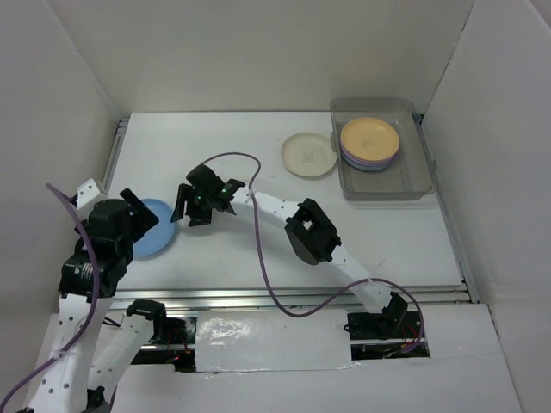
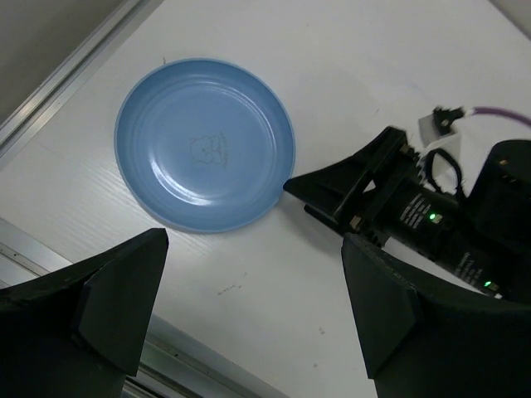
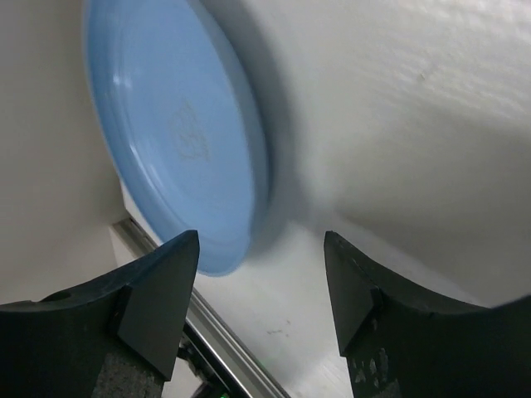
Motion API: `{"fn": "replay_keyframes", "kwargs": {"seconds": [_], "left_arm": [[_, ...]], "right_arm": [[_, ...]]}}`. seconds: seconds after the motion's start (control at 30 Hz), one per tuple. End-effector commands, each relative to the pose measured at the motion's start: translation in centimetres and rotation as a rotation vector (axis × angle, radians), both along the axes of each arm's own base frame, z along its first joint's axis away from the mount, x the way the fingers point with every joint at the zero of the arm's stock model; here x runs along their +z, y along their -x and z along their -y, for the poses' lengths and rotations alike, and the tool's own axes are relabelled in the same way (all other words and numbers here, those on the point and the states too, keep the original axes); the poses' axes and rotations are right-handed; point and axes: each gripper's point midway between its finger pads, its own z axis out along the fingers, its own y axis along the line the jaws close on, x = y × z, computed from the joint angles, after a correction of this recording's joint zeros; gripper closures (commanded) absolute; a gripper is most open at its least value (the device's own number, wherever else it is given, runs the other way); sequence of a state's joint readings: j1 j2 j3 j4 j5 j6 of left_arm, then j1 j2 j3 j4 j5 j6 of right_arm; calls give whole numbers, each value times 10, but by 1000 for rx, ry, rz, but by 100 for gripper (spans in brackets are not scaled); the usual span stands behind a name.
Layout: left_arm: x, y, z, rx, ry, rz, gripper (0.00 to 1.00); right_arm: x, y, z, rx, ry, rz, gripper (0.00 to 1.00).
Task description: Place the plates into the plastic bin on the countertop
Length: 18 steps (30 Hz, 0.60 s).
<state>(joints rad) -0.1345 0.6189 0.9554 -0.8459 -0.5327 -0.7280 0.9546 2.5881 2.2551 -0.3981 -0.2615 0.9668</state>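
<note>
Worktop (image 1: 258, 155): two plates are seen lying on it; the rest in view are already stacked in the bin.
Plastic bin (image 1: 387, 191): it is set at the far right corner, well apart from the step in hand.
Stack in the bin: the yellow-orange plate (image 1: 370, 138) is seen on top, with a lilac plate (image 1: 362, 163) edge under it.
Cream plate (image 1: 308, 155): it is left flat just to the left of the bin, untouched.
Blue plate (image 2: 205, 145): it is laid flat at the near left, near the metal rail (image 2: 50, 91).
Left hand (image 2: 253, 249): it is held open above the blue plate, gripping nothing; it is best kept out of the lift path.
Right hand (image 1: 191, 215): its jaws are spread and empty, with one tip brought to the plate's right rim; whether contact is made cannot be told.
Step judged in hand: the rim is to be pinched, one finger under and one over.
Care needed: the plate may be pushed toward the rail, so the lower finger should be kept low and the closing made slowly.
</note>
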Motion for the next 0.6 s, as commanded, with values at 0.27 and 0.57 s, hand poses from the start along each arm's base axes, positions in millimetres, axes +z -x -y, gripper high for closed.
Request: {"fn": "replay_keyframes", "kwargs": {"seconds": [0.27,0.57], "left_arm": [[3,-9,2,-18,-10,-5,1],[-39,-28,20,-25,82,-158,1]], "right_arm": [[34,-11,9,9,-130,63,29],[119,-49,103,-279,-155,268,0]]}}
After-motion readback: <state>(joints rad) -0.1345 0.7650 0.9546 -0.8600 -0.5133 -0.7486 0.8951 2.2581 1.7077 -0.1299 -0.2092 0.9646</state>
